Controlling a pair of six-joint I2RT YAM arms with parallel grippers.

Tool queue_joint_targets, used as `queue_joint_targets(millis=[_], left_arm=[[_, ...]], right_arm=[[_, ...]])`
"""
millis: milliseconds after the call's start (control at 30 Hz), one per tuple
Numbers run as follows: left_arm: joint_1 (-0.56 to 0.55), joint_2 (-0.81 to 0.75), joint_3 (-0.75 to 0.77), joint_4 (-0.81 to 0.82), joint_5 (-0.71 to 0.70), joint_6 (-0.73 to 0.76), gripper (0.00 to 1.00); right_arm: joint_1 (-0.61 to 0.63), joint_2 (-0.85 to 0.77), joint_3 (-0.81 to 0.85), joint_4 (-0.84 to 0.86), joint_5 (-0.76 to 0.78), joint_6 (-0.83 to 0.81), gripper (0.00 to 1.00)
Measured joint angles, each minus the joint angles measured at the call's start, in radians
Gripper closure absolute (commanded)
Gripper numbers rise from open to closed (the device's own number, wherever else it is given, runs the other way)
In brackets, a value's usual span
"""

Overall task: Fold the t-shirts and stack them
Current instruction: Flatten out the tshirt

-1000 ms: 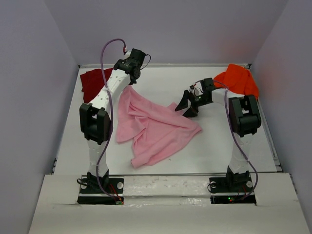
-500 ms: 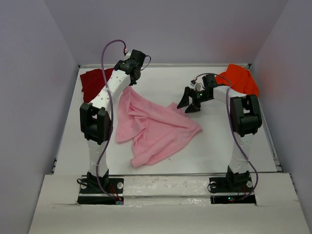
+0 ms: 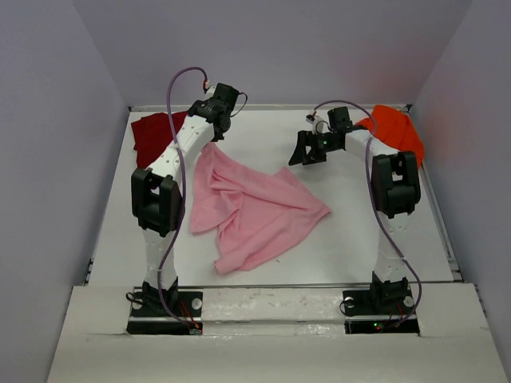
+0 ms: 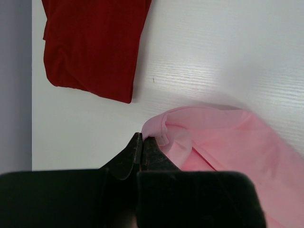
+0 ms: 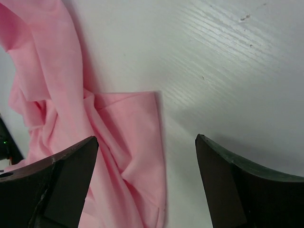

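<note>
The light pink t-shirt [image 3: 247,203] lies crumpled across the middle of the table. My left gripper [image 3: 212,137] is shut on its far edge [image 4: 156,133]. The dark red t-shirt [image 3: 153,134] lies folded at the back left and also shows in the left wrist view [image 4: 92,42]. The bright orange t-shirt [image 3: 391,129] lies heaped at the back right. My right gripper [image 3: 302,152] is open and empty, above the table just beyond the pink shirt's far right corner [image 5: 128,142].
The table's raised back edge [image 3: 271,107] and the grey side walls close in the workspace. Bare white tabletop [image 3: 263,132] lies between the two grippers at the back.
My right gripper has lifted and moved back, away from the pink shirt toward the far edge. The left gripper has kept its hold and place.
</note>
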Motion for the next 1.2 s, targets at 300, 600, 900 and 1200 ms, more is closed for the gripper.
queue_joint_targets(millis=[300,600,900,1200], left_arm=[[0.0,0.0,0.0,0.001,0.0,0.001,0.98],[0.0,0.0,-0.006,0.007,0.0,0.001,0.98],[0.0,0.0,-0.016,0.015,0.0,0.001,0.98],[0.0,-0.001,-0.027,0.023,0.0,0.003,0.98]], right_arm=[[0.029,0.054,-0.014,0.009,0.008,-0.048,0.15],[0.122,0.034,-0.066,0.037,0.019,-0.053,0.28],[0.174,0.047,-0.096,-0.003,0.074,-0.034,1.0],[0.174,0.064,-0.023,-0.071,0.094,-0.022,0.46]])
